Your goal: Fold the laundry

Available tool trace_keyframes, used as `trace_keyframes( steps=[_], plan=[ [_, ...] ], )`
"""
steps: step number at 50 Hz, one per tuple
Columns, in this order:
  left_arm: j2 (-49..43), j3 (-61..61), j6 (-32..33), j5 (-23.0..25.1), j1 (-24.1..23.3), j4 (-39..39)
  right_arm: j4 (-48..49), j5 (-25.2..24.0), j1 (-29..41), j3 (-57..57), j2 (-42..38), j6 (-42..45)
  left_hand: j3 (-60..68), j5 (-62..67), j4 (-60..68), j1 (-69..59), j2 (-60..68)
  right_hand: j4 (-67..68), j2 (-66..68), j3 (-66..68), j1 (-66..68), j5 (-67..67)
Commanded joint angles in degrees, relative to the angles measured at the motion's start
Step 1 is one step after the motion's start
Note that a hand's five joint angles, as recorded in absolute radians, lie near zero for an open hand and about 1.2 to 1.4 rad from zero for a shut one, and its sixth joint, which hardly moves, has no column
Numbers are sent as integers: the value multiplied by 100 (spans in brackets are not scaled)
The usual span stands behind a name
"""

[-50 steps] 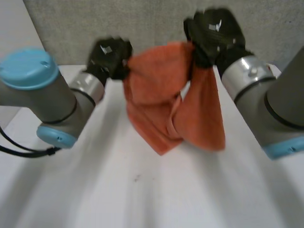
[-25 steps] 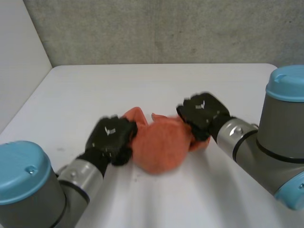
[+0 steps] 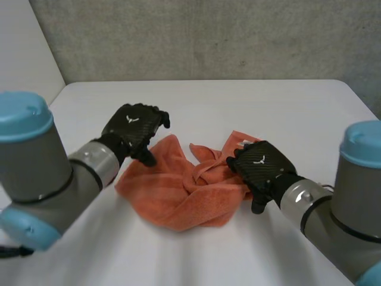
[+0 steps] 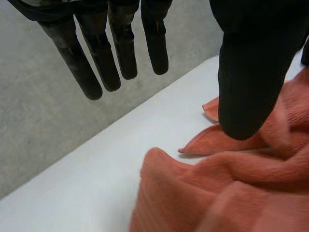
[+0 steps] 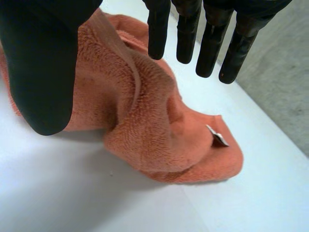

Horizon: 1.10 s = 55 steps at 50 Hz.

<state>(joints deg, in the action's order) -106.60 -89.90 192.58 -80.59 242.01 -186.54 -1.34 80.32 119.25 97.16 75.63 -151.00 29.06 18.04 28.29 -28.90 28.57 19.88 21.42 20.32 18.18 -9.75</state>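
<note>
The orange towel (image 3: 178, 196) lies crumpled in a loose heap on the white table (image 3: 238, 101), about in the middle, between the two hands. It is not flat; several folds and ridges stand up, and one corner points toward the grey wall (image 3: 208, 36).

The left hand (image 3: 136, 128) is over the towel's left far edge. In the left wrist view its fingers (image 4: 99, 63) are straight and spread away from the thumb (image 4: 251, 82), and they hold nothing. The thumb tip is just above the cloth; I cannot tell if it touches.

The right hand (image 3: 262, 170) is over the towel's right edge. Its fingers (image 5: 212, 38) are also straight, well apart from the thumb (image 5: 43, 63), with no cloth between them. A small white tag (image 5: 221, 139) sits on the towel corner beyond its fingertips.
</note>
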Motion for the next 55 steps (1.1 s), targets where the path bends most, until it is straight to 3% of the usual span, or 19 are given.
trace_keyframes(
  steps=[1,2,10,17,20,32,43,47,49,52,55],
  plan=[
    [-800,710,807,1097,417,56,695,-42,-305,724,749,-97,167,269,245,-184,216,13,-141,-31,183,-26],
    [-1027,903,859,1324,426,108,940,-103,-332,943,916,-105,151,253,228,-167,200,29,-124,-14,199,-43],
    [-1767,1466,1070,1784,426,363,1154,-183,-604,1375,1120,-106,285,387,362,-301,334,46,-107,3,216,-60],
    [-1874,1441,1755,1653,417,1057,1163,-315,-771,1543,1103,-106,302,404,380,-318,351,46,-107,3,216,-60],
    [-1830,1336,1765,1547,409,1242,1171,-315,-772,1543,1085,-106,302,404,380,-318,351,30,-124,-14,200,-43],
    [-2058,1247,1836,1195,321,1243,1163,-315,-754,1552,1024,-97,537,639,615,-553,586,30,-124,-14,199,-43],
    [-2286,1335,1958,1160,321,1243,1163,-332,-763,1560,1006,-88,605,707,682,-621,654,30,-124,-14,199,-43],
    [-2322,1335,2213,1151,321,1243,1163,-332,-763,1560,936,-79,1358,1460,1435,-1374,1407,46,-108,3,216,-60],
    [-2295,1327,2328,1142,321,1243,1163,-324,-763,1552,936,-79,3423,3525,3500,-3439,3472,30,-124,-14,199,-43],
    [-2164,1344,2284,1107,233,1164,1163,-324,-772,1543,936,-79,5090,5191,5167,-5106,5139,30,-124,-14,199,-43],
    [-1858,1301,2249,950,137,798,1163,-306,-789,1525,936,-79,5094,5196,5171,-5110,5143,46,-108,3,216,-60]
  ],
)
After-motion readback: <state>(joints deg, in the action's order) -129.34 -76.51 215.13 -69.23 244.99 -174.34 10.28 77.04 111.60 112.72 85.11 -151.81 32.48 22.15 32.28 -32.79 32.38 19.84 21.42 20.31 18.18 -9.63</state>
